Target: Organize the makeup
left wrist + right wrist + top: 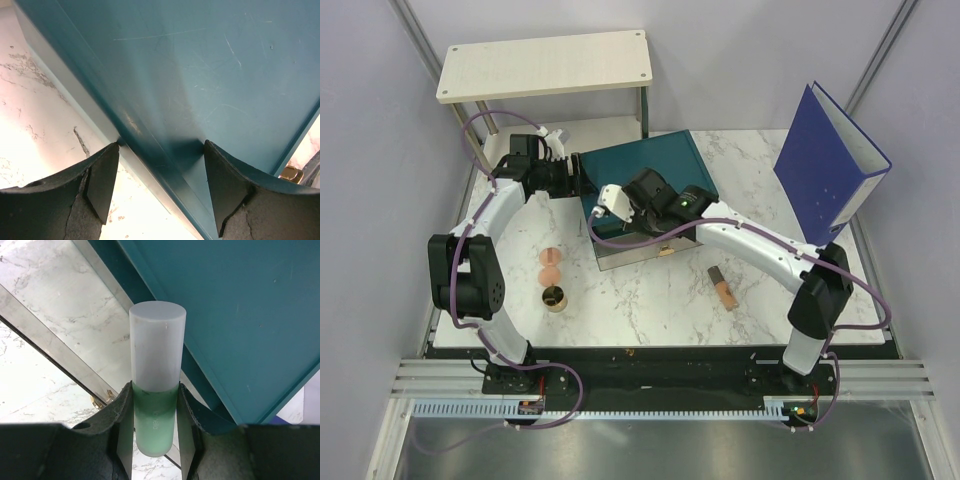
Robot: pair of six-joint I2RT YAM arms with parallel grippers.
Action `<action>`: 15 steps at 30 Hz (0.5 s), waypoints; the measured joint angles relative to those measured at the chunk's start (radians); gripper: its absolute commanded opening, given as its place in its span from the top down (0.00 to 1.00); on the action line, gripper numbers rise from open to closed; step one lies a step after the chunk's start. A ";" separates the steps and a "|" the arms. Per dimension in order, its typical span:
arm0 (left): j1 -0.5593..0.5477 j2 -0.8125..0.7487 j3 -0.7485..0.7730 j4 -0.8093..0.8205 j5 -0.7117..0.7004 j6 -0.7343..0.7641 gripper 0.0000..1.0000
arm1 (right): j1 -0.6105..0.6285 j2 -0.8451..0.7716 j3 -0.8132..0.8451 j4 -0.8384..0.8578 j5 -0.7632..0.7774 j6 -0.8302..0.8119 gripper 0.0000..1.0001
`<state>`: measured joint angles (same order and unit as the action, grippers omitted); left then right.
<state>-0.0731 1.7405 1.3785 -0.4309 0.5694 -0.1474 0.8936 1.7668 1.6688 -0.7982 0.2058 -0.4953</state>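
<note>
- R gripper [155,390] is clamping the tube [157,340]: fingers on the mint-green lower part, white cap sticking out past the tips.
- Tube is hanging off the table, by the middle of the box's [660,160] near edge and above its pulled-out drawer [625,258]. Top view can't show whether it is touching either.
- L gripper [161,147] is sitting at the box's left side w/ jaws wide apart. The box's edge is running between the fingers, tips right at the teal surface. It is not closing on anything.
- 2 pink discs [550,257] are lying on the table [650,310] left of the drawer, one just beside the other, approx. touching.
- Pot [556,298] is standing just nearer the bases than the discs, apart from them.
- Stick [722,287] is lying flat on the table right of the drawer, nearer the bases than the R arm's forearm, dark cap at the far end.
- Binder [830,165] is standing upright at the far right, well apart from the makeup.
</note>
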 measured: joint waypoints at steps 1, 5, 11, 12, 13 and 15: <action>0.000 0.000 0.000 0.000 0.000 0.000 0.25 | 0.001 0.002 0.000 -0.007 0.003 0.000 0.71; 0.000 0.000 0.000 0.000 0.000 0.000 0.25 | 0.002 0.028 0.018 -0.040 0.010 0.000 0.57; 0.000 0.000 0.000 0.000 0.001 0.002 0.25 | 0.003 0.100 0.079 -0.085 0.041 0.009 0.47; 0.000 0.000 0.000 0.000 0.002 0.003 0.25 | 0.003 0.106 0.086 -0.090 0.050 0.012 0.47; 0.000 0.000 0.000 -0.001 0.001 0.006 0.25 | 0.004 0.113 0.095 -0.095 0.064 0.016 0.47; 0.000 0.000 0.001 -0.002 0.002 0.009 0.25 | 0.005 0.122 0.115 -0.103 0.096 0.025 0.46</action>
<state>-0.0731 1.7405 1.3792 -0.4324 0.5713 -0.1387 0.8986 1.8889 1.7836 -0.9016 0.3016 -0.4702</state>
